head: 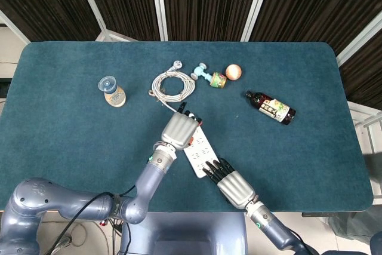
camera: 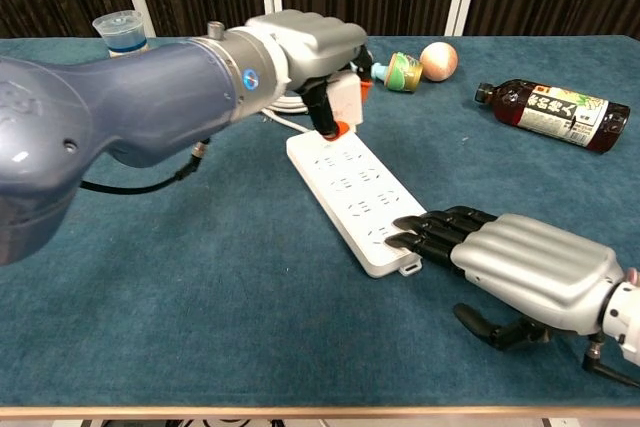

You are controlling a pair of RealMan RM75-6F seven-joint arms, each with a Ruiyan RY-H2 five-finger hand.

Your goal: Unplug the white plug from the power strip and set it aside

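Note:
The white power strip [head: 201, 153] [camera: 350, 190] lies slantwise at the table's near middle. My left hand [head: 178, 129] [camera: 303, 42] pinches the white plug [camera: 346, 99], which has orange parts, and holds it just above the strip's far end, out of the sockets. Its white cable runs back to a coil [head: 172, 85]. My right hand [head: 234, 186] [camera: 525, 269] lies flat, and its dark fingertips [camera: 412, 231] press on the strip's near end.
A blue-capped sauce bottle [head: 113, 91] [camera: 119, 30] stands at the far left. A teal and green toy [head: 210, 77] [camera: 400, 71] and an orange ball [head: 233, 71] [camera: 438, 60] lie behind the strip. A dark bottle [head: 270, 107] [camera: 555, 112] lies at the right.

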